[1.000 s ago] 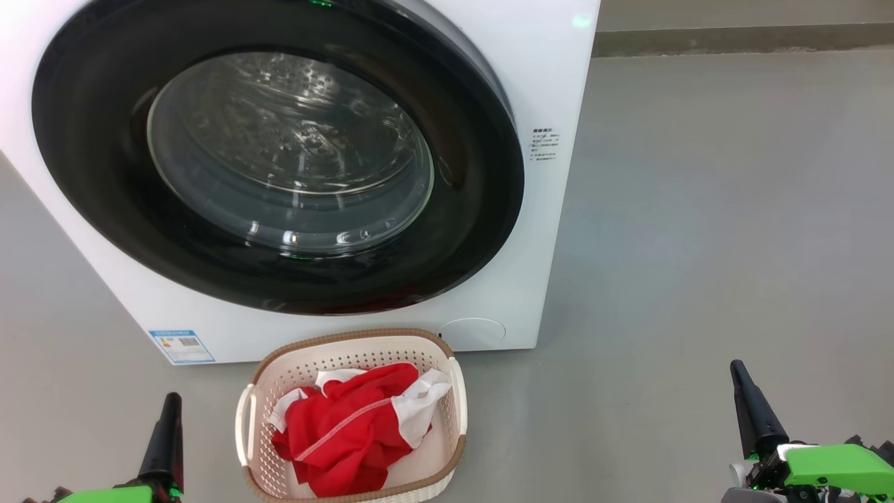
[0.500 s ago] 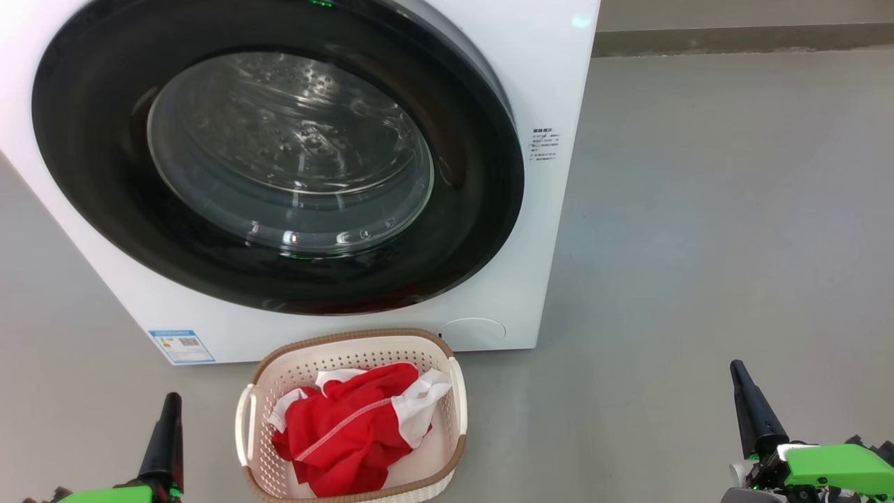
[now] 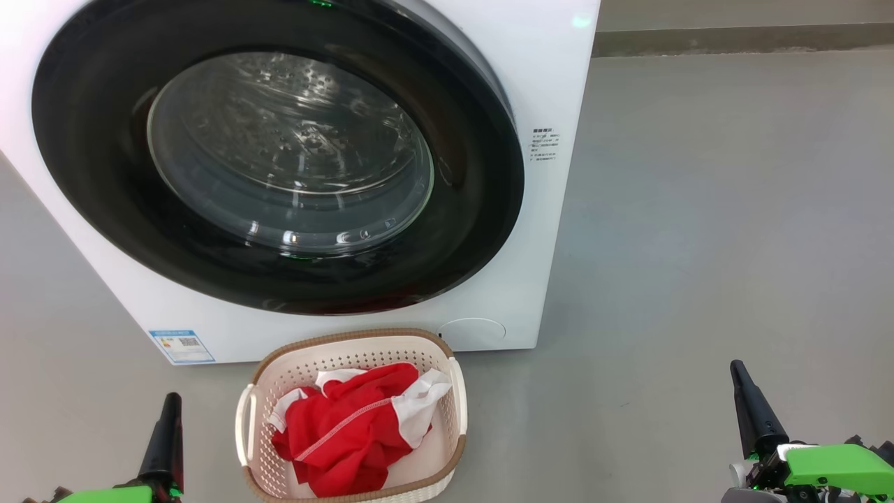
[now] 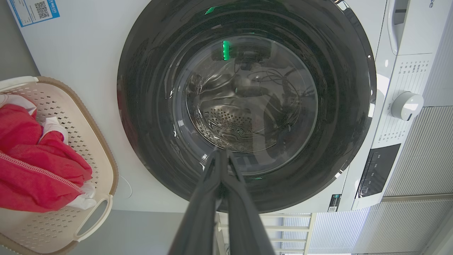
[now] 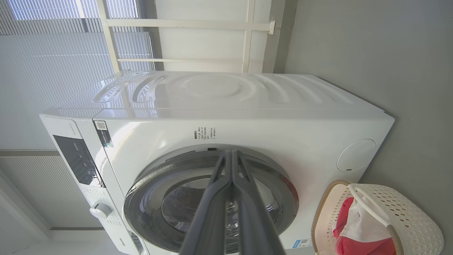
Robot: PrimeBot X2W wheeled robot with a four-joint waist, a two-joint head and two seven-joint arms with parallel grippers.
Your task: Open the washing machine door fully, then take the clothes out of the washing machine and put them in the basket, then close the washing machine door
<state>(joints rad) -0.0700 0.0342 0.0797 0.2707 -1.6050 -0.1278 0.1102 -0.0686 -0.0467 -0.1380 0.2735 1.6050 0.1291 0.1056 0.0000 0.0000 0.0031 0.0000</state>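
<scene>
In the head view the washing machine (image 3: 489, 293) is cut off by the top and left edges, and the upper rim of the washing machine door (image 3: 482, 209) is lost with it. The print on the blue label sticker (image 3: 181, 346) and on the small text block (image 3: 543, 144) right of the door is too small to be read. The near end of the basket (image 3: 459, 395) is cut by the bottom edge, and most of its floor is hidden under the clothes (image 3: 342, 433). The bodies of the left gripper (image 3: 170, 402) and the right gripper (image 3: 736, 370) are cut off by the same edge. The drum (image 3: 293, 140) is broken up by reflections in the glass.
</scene>
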